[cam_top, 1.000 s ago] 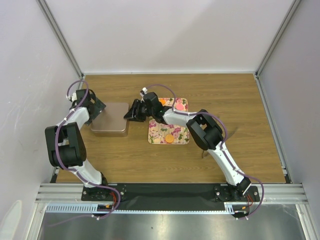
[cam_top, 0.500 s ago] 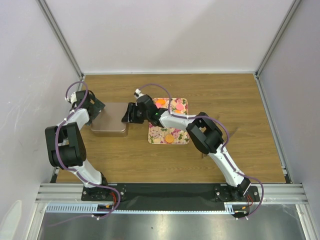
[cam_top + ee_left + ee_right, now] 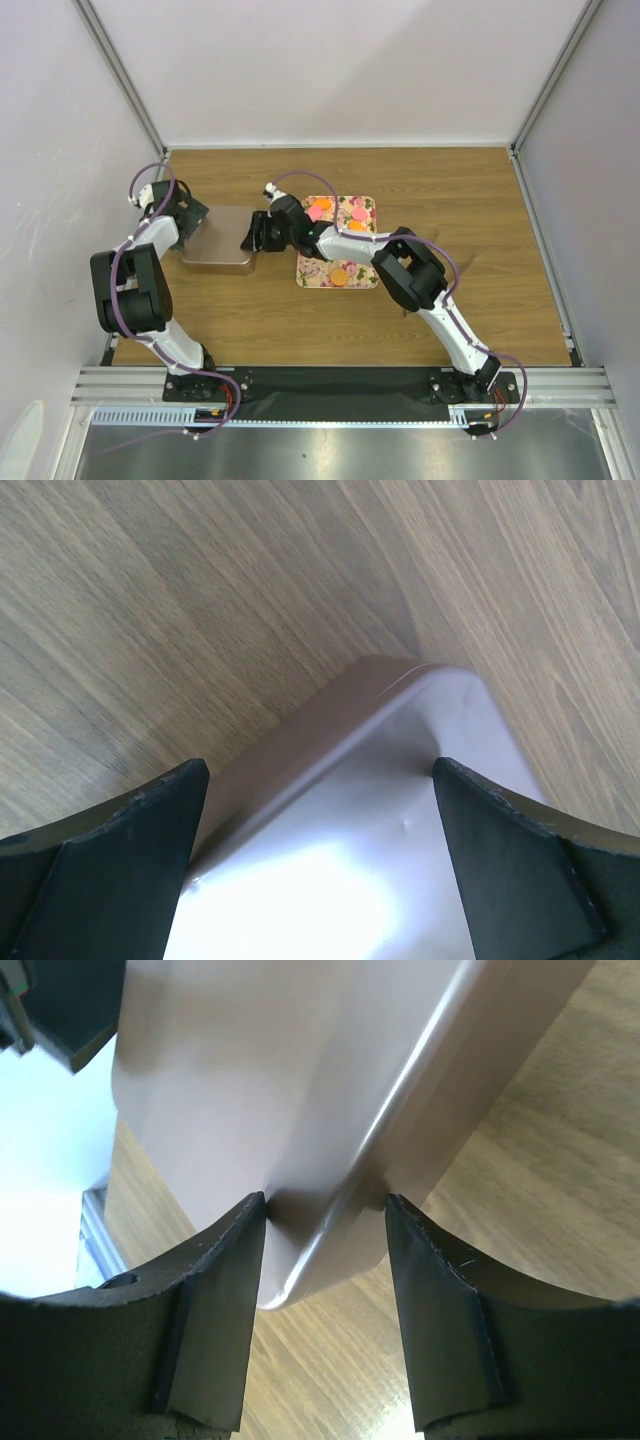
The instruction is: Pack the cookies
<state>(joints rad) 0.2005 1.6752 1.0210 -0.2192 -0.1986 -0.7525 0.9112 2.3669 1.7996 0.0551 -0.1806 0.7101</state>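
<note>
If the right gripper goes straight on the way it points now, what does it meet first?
The brown box: its edge lies right at the right gripper, at the tips of the open fingers, so contact would probably come almost at once. The exact gap is unclear.

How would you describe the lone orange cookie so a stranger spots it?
On the wooden table, find the flowered tray near the middle. The orange cookie lies alone at its near edge; the other cookies cluster at the far edge.
</note>
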